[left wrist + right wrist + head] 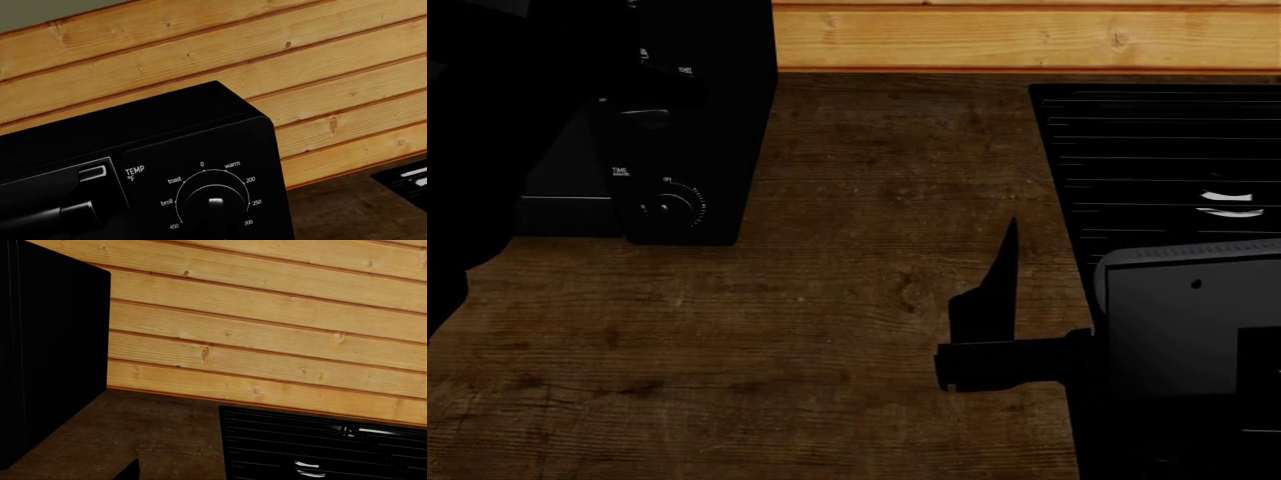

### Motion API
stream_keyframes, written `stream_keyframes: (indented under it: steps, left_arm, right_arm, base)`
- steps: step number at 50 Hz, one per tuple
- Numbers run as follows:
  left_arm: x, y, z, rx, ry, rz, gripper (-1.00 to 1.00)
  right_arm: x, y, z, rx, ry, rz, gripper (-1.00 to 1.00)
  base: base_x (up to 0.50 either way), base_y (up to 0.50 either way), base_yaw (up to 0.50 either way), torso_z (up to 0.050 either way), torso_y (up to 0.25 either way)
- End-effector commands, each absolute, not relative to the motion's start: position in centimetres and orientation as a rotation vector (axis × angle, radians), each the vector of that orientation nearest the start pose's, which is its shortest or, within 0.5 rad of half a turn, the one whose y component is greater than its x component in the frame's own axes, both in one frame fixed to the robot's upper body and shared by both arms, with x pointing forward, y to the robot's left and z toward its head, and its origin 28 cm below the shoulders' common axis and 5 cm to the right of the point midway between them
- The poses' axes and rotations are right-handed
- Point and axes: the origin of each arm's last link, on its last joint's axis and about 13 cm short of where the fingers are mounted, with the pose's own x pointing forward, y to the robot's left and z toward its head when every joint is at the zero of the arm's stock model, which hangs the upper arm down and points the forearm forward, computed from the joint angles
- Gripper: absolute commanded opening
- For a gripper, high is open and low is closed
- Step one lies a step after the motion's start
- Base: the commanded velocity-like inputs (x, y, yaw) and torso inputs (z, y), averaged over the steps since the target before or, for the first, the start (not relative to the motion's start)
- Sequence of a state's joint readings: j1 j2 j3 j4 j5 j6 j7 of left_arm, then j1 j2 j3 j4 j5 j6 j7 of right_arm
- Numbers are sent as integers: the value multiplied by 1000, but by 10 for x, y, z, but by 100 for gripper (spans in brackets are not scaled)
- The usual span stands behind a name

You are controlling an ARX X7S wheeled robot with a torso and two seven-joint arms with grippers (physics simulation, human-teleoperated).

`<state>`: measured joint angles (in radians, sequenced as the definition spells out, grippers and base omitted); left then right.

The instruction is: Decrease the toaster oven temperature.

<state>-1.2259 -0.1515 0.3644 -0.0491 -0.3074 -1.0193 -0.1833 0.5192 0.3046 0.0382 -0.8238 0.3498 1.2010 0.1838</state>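
The toaster oven (pixel 167 130) is a large black box, and its upper right corner fills the left wrist view. Its TEMP °F dial runs from 0 through warm, 200, 250, 300 and 450 to broil and toast. The temperature knob (pixel 215 206) has a white mark pointing up. In the head view the oven (pixel 714 90) stands at the far left with its time knob (pixel 667 207) low on the panel. My left gripper (pixel 638 112) is right against the upper panel, black on black, so its jaws cannot be made out. My right gripper (pixel 994 300) hovers over the counter, open and empty.
A black ridged cooktop (pixel 1161 150) lies at the right, and it also shows in the right wrist view (pixel 320 450). A wooden plank wall (pixel 267 340) runs behind the dark wood counter (pixel 854 330). My right arm's grey body (pixel 1188 320) sits over the cooktop's front.
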Motion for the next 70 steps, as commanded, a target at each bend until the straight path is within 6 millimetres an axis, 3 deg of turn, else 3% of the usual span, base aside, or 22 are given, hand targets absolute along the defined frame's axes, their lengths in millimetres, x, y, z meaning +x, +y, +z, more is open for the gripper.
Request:
stream_keyframes:
  steps: [1,70]
  left_arm:
    - [356,186,301,199,-97,-4,-100]
    - [372,193,284,-239,-10,231,-100]
  right_arm:
    - [225,-132,209,-143,-125,-15,100]
    - [226,-133,205,-132,-119,-17,100]
  base:
    - [0,0,0,0,0]
    - [7,1,0,0,0]
